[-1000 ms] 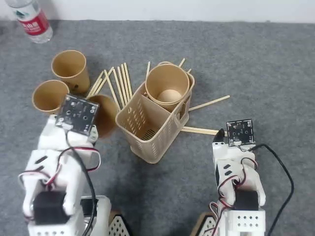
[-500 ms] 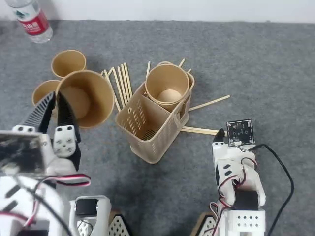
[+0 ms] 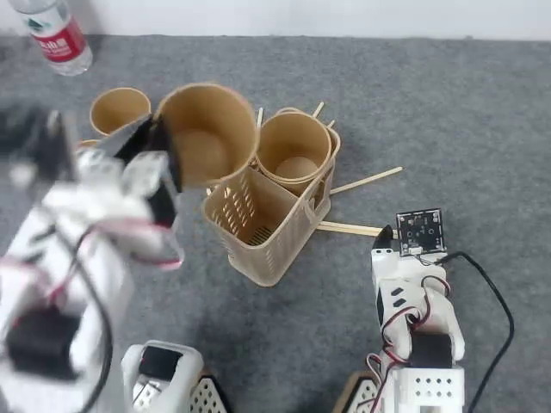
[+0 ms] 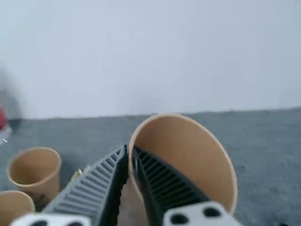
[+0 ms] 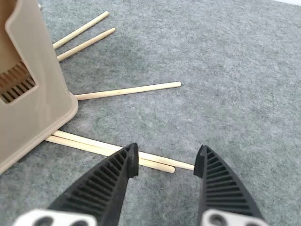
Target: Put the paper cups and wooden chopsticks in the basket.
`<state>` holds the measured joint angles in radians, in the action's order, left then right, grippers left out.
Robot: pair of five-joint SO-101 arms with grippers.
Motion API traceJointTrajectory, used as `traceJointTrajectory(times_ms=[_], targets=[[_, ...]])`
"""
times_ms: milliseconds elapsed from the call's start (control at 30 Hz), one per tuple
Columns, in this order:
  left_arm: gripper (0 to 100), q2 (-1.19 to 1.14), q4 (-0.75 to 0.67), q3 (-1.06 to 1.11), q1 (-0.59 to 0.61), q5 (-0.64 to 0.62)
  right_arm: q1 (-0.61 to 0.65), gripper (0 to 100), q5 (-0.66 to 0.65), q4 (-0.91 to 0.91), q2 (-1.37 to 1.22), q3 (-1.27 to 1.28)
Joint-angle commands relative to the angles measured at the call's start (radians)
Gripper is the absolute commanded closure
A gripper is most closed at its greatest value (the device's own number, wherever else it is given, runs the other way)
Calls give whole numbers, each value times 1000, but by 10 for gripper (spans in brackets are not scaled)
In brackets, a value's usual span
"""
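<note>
Two-compartment basket [image 3: 258, 249]: its 1 o'clock compartment holds an upright paper cup [image 3: 293, 151]; chopsticks [image 3: 349, 228] lie on the table at its 4 o'clock; a spare cup [image 3: 119, 110] stands at its 10 o'clock. At the basket's 11 o'clock edge the left gripper [image 3: 159, 129] is clamped on the rim of a raised tilted cup [image 3: 207, 129]; the right gripper [image 5: 164, 157] is half open over the chopsticks, gripping nothing. Against half a second ago, the tilted cup has swung from 9 o'clock towards the basket; right arm unchanged.
</note>
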<state>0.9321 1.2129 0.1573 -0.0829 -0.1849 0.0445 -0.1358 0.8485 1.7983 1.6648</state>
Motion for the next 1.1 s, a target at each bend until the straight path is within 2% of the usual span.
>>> traceJointTrajectory(times_ms=[0,133,267,467,733,1067], targets=[[990,-199,94,-216,-124,-72,-15,790,6,5,16,17],[990,-295,110,-338,-219,-74,-15,790,6,5,16,17],[990,-364,107,-398,-261,-75,-15,790,6,5,16,17],[990,-479,104,-450,-262,-146,-15,790,6,5,16,17],[989,-580,95,-504,-264,-153,-15,790,6,4,16,17],[989,-589,32,-418,-264,-153,-13,790,-31,4,16,18]])
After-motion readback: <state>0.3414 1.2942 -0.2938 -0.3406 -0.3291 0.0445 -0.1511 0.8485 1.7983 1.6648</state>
